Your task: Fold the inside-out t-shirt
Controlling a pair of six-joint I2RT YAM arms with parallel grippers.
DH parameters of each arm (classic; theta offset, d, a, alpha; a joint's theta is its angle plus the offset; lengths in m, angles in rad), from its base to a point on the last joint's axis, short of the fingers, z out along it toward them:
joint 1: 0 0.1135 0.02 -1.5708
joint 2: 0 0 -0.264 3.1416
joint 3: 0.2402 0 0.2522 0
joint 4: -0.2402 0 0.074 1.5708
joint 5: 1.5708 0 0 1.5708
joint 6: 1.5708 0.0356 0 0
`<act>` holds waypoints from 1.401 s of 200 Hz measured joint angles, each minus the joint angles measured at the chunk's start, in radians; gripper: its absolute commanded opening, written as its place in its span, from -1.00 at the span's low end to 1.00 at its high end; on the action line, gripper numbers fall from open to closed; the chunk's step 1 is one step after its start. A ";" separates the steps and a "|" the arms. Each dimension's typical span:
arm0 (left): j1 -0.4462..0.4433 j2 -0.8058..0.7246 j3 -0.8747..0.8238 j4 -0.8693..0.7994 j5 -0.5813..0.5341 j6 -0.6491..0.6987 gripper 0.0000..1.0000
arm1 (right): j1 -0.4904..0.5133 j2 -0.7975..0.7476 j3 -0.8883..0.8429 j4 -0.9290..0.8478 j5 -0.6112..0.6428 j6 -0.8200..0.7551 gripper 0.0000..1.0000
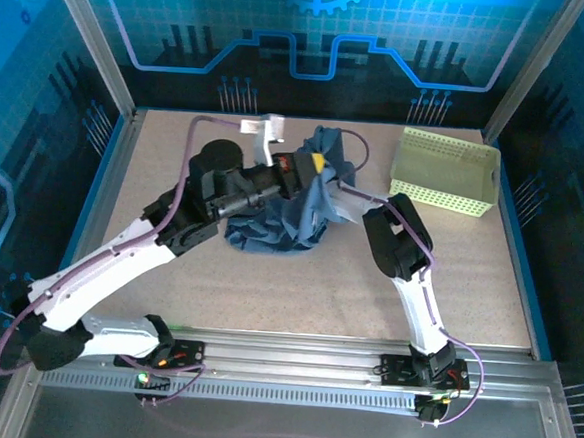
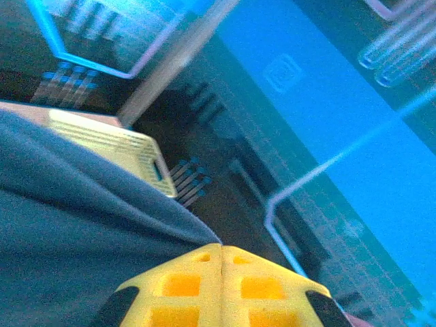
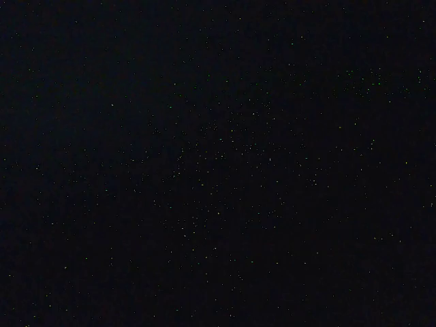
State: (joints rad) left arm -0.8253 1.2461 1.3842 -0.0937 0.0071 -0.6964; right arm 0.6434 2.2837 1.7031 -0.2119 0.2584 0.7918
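The inside-out t-shirt [image 1: 271, 228] is a bunched slate-blue heap at the table's middle, with its upper part pulled up toward the back. My left gripper [image 1: 317, 165] reaches across it from the left, yellow fingertips shut on a raised fold. In the left wrist view the yellow jaws [image 2: 221, 248] meet with the t-shirt [image 2: 68, 225] running up to their tip from the left. My right arm [image 1: 401, 242] bends in from the right and its end goes under the fabric, which covers its fingers. The right wrist view is black.
A pale yellow-green perforated basket [image 1: 446, 170] lies at the back right, apart from the shirt; it appears as the basket [image 2: 109, 146] in the left wrist view. A small white bracket-like piece [image 1: 263, 132] on my left arm's wrist is its camera mount. Metal frame posts edge the table [image 1: 487, 293].
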 measured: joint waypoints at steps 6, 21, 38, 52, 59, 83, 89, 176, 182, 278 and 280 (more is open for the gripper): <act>-0.017 0.019 0.027 -0.001 0.008 0.009 -1.00 | 0.003 0.009 0.017 -0.016 0.003 0.005 0.65; -0.038 0.051 0.072 0.003 0.021 0.023 -1.00 | 0.010 0.038 0.072 -0.071 0.023 0.020 0.70; -0.040 0.061 0.081 0.010 0.028 0.023 -1.00 | 0.018 0.082 0.144 -0.137 0.051 0.038 0.74; -0.040 0.063 0.081 0.011 0.032 0.023 -1.00 | 0.024 0.109 0.209 -0.193 0.065 0.052 0.76; -0.042 0.063 0.081 0.012 0.035 0.023 -1.00 | 0.024 0.124 0.235 -0.218 0.072 0.058 0.77; -0.042 0.063 0.081 0.016 0.032 0.026 -1.00 | 0.030 0.193 0.374 -0.334 0.102 0.077 0.79; -0.042 0.061 0.081 0.016 0.027 0.031 -1.00 | 0.031 0.210 0.407 -0.363 0.109 0.082 0.79; 0.116 -0.087 0.006 -0.032 -0.068 0.067 -1.00 | 0.024 0.135 0.278 -0.443 0.161 0.131 -0.43; 0.134 -0.096 0.002 -0.041 -0.077 0.068 -1.00 | 0.023 0.106 0.227 -0.427 0.161 0.134 -0.51; 0.559 -0.050 -0.160 -0.224 -0.205 0.105 -1.00 | 0.029 -0.347 -0.472 -0.112 0.095 0.089 -1.00; 0.566 -0.040 -0.164 -0.224 -0.205 0.105 -1.00 | 0.031 -0.354 -0.479 -0.105 0.093 0.088 -1.00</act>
State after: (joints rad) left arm -0.2592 1.2064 1.2198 -0.3180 -0.1982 -0.5915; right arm 0.6739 1.9301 1.2243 -0.3168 0.3519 0.8799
